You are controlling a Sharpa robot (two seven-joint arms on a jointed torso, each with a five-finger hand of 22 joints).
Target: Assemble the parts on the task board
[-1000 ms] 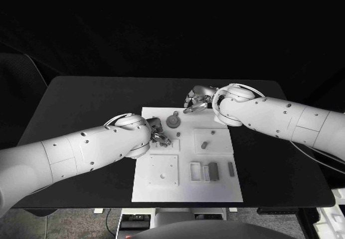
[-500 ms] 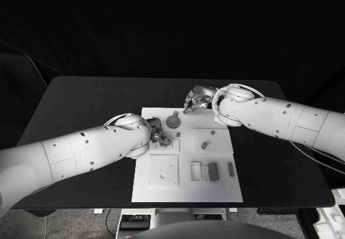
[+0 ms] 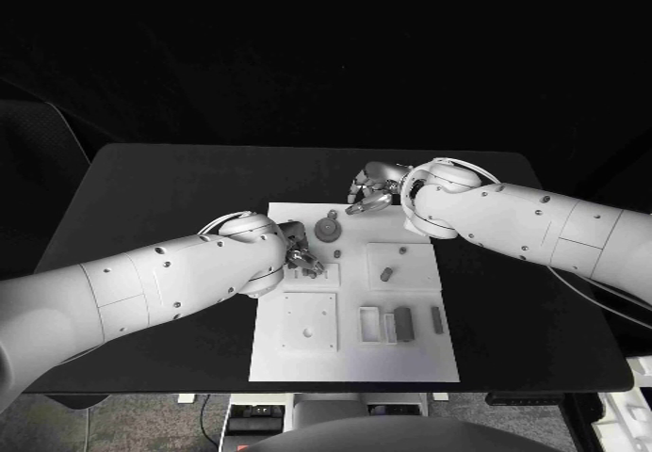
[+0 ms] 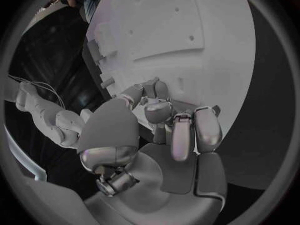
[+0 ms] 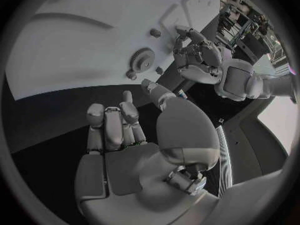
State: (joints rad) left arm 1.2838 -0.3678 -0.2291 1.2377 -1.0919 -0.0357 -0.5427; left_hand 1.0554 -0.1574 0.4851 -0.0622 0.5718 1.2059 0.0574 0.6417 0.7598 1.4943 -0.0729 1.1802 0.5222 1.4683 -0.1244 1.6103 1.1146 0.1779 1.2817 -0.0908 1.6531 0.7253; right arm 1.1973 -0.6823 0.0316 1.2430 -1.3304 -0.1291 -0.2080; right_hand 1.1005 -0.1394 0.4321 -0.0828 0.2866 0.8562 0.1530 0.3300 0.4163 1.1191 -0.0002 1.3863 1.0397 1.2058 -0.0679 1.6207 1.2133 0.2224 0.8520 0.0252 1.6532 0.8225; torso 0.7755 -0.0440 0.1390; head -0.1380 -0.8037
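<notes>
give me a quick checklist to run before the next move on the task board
1. Task board lies flat and square on the black table: ok.
2. Left hand is over the board's left middle, fingers curled; whether it holds a part: cannot tell.
3. Right hand is at the board's far edge, fingers part open, nothing seen in them: ok.
4. Gear sits on the board between the two hands, untouched: ok.
5. Long grey parts near the board's right front wait untouched: ok.
</notes>
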